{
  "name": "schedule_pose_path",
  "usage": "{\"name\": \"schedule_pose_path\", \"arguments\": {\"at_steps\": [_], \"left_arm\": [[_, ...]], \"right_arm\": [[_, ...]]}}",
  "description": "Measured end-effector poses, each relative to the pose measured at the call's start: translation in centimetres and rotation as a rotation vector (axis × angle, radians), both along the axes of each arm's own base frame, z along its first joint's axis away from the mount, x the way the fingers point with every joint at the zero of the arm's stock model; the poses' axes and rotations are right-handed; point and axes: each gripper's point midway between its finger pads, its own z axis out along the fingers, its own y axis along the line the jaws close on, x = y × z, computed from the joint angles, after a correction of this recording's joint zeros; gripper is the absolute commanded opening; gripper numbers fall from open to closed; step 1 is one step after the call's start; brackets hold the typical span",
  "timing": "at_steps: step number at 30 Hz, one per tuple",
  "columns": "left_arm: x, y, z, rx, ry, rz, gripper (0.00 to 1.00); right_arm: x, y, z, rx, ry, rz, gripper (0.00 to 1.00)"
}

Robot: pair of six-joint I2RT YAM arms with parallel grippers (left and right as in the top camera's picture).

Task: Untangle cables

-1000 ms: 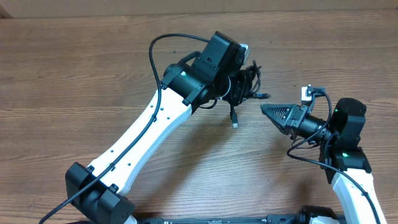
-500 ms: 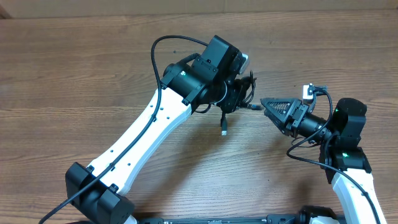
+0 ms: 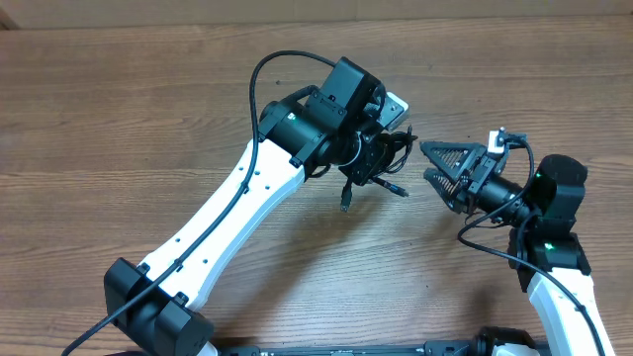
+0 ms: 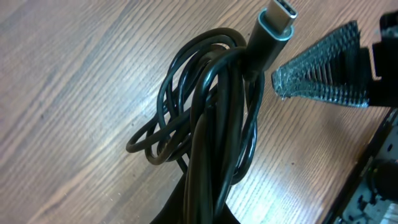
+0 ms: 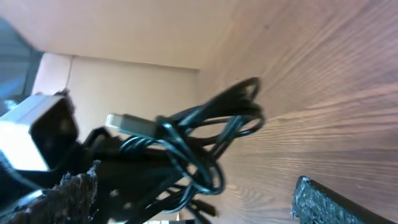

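Note:
The cables point(image 3: 388, 156) are a tangled bundle of thin black cords held above the wooden table by my left gripper point(image 3: 379, 146), which is shut on them. Two plug ends point(image 3: 345, 202) dangle below the bundle. In the left wrist view the cables point(image 4: 211, 112) loop up out of my left gripper point(image 4: 205, 210), with a USB-C plug point(image 4: 274, 23) at the top. My right gripper point(image 3: 426, 161) stands open just right of the bundle, holding nothing. In the right wrist view the cables point(image 5: 199, 146) are beyond its open fingers point(image 5: 333, 202).
The wooden table point(image 3: 119, 119) spreads to the left and behind the arms. My left arm's white link point(image 3: 232, 213) crosses the middle diagonally, with its thick black wiring point(image 3: 259, 79) looping above. The right arm's base point(image 3: 559, 267) stands at the lower right.
My right gripper has gone from shut to open beside the bundle. The left gripper turned the bundle slightly, and the dangling plug ends swung left and down.

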Motion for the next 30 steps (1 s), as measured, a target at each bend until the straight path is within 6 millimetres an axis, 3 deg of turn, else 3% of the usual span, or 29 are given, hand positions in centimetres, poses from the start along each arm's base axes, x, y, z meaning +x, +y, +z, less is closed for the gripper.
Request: {"name": "schedule_pose_path", "arguments": {"at_steps": [21,30], "left_arm": [[-0.6,-0.9,0.4,-0.015,-0.066,-0.163,0.04],[-2.4,-2.9,0.1,-0.003,-0.098,-0.276,0.04]], "right_arm": [[-0.2,0.3,0.8,0.036,0.001,0.022,1.00],[-0.2,0.3,0.7,0.036,0.002,0.022,1.00]]}}
